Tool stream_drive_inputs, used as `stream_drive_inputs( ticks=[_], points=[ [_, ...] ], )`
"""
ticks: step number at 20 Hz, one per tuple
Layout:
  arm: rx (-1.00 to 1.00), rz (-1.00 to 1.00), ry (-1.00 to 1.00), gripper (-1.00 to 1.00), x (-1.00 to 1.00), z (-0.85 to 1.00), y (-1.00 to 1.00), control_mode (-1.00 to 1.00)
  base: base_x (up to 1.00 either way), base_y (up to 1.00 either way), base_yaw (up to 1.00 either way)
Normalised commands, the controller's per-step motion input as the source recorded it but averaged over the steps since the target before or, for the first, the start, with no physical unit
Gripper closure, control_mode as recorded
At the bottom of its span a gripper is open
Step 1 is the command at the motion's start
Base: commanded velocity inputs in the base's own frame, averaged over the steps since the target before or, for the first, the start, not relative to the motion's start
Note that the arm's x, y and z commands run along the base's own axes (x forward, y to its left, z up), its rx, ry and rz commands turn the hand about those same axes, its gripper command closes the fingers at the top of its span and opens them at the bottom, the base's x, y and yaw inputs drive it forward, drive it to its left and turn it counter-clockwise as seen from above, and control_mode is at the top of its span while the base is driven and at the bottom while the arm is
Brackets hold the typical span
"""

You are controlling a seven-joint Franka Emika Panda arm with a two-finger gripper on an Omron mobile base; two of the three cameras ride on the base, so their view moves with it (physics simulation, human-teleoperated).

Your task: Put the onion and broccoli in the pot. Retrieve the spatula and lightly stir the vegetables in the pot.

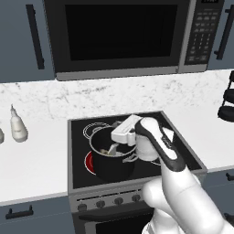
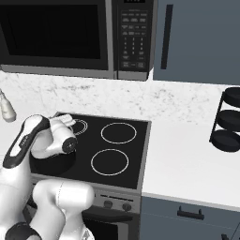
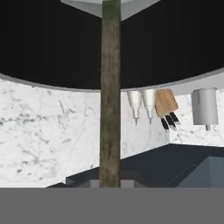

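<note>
My pincer [image 1: 113, 147]: pressed together on the spatula, just left of centre in the left base view, dipped over the pot's mouth; my own white hand covers the fingertips, so I cannot see the pads themselves.
Spatula [image 3: 110, 94]: a long greenish-brown strip running from bottom to top through the middle of the hand view (the handle; only the near part of the pale grey blade shows at the upper edge).
Pot [image 1: 111, 161]: black with a silvery rim, on the front left burner, centre left of the left base view; my wrist hides its right side. In the right base view, only a dark sliver [image 2: 52, 165] peeks out under my arm at middle left.
Pot contents: a pale tan bit [image 1: 104, 151] shows inside near the rim, too small for me to say whether it is onion, blade or something else; I can make out no green.
Burner [image 1: 88, 161]: glows red beside the pot's left base, mostly covered.
Stove [image 2: 117, 149]: black glass top; two ringed burners lie open at the centre of the right base view.
Bottle [image 1: 18, 125]: pale, on the white counter at the left edge.
Microwave [image 1: 119, 32]: dark, across the top of the left base view.
Black tiered rack [image 2: 228, 120]: right edge, partly cut off.
</note>
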Motion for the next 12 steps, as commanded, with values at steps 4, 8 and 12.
stream_drive_inputs(
  ticks=[4,8,12],
  points=[
    [0.05,0.00,0.00,1.00,0.49,-0.52,0.05,-1.00,0.00,0.00,0.00],
    [0.07,0.00,0.00,1.00,0.49,-0.42,0.12,-1.00,0.00,0.00,0.00],
    [0.10,0.00,0.00,1.00,0.42,-0.35,0.09,-1.00,0.00,0.00,0.00]
  ],
)
